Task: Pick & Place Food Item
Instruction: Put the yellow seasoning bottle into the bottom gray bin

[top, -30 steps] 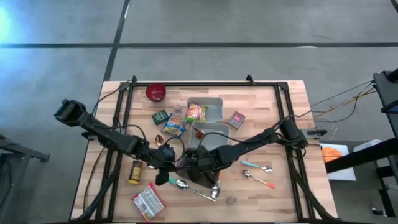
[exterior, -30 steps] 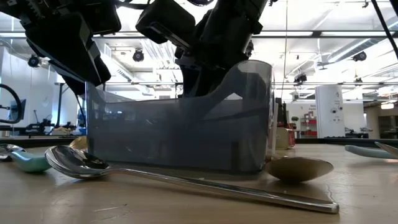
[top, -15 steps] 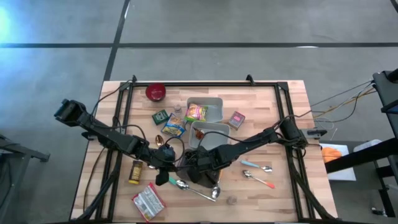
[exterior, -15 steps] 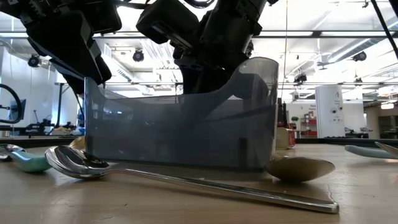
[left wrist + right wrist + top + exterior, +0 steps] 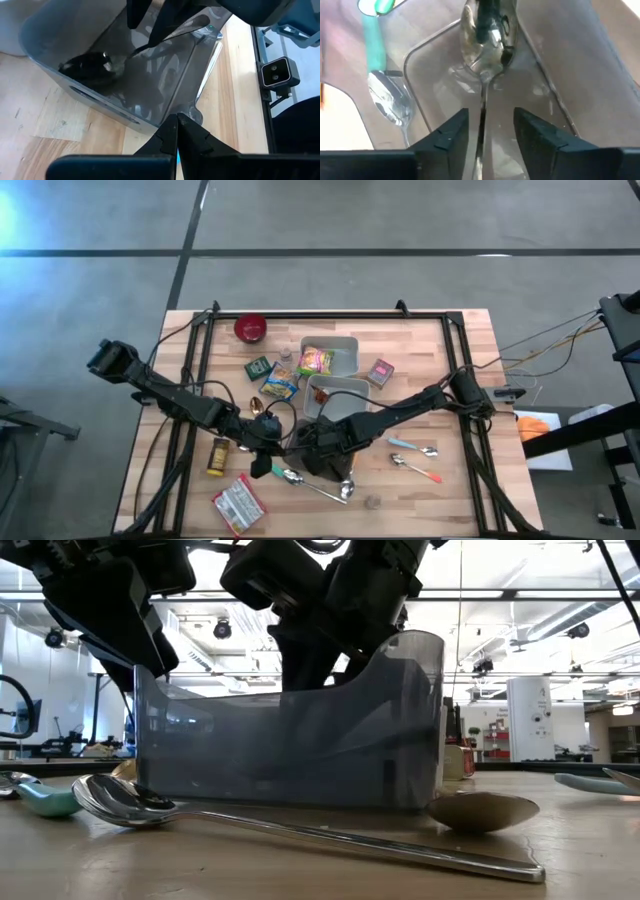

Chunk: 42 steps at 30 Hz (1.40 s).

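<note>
A grey see-through container (image 5: 327, 460) (image 5: 290, 750) stands near the table's front middle. A metal spoon (image 5: 487, 40) (image 5: 90, 67) lies in it, bowl on the floor, handle slanting up between my right gripper's fingers. My right gripper (image 5: 491, 112) (image 5: 318, 446) reaches down into the container from above, open, one finger on either side of the handle. At the container's left side, my left gripper (image 5: 176, 119) (image 5: 285, 448) is shut. A colourful food packet (image 5: 315, 361) lies in a white tray (image 5: 347, 345) farther back. My left gripper pinches the container's rim (image 5: 191, 113) at a corner between its two fingers, coming slanting down from the table's left. The container stands on the table with its open top up.
A long metal spoon (image 5: 318, 488) (image 5: 300, 830) lies just in front of the container, and a teal-handled spoon (image 5: 375, 45) beside it. Two more spoons (image 5: 415, 458) lie to the right. A red bowl (image 5: 251, 328), a yellow bottle (image 5: 217, 457) and a packet (image 5: 238, 502) lie around.
My right gripper has opened its fingers inside the container while staying in place. My left gripper has kept still at the container's rim.
</note>
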Available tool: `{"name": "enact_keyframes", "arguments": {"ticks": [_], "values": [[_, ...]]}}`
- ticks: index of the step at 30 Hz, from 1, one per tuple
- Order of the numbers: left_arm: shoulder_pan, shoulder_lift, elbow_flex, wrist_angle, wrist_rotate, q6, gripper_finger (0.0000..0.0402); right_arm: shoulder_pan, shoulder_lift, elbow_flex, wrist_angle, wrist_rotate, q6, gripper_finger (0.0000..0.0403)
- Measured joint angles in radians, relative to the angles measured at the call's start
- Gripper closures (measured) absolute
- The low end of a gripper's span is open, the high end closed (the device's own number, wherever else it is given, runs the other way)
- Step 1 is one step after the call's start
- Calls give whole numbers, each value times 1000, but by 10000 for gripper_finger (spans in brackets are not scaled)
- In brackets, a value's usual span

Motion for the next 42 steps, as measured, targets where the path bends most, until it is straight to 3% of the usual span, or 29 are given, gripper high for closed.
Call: {"name": "enact_keyframes", "arguments": {"ticks": [5, 10, 17, 22, 37, 42], "values": [[0, -1, 0, 0, 9, -35, 394, -3, -8, -1, 6, -16, -1, 218], [0, -1, 0, 0, 23, -42, 394, -2, -13, 49, -73, -27, -39, 226], [0, -1, 0, 0, 26, -44, 394, -2, -17, 130, -143, -44, -133, 312], [0, -1, 0, 0, 26, -44, 394, -2, -18, 153, -141, -138, -250, 385], [0, -14, 0, 1, 26, -48, 394, -7, 37, 146, -167, -184, -300, 392], [0, -39, 0, 4, 26, -50, 394, -8, 29, 145, -165, -113, -305, 392]]}}
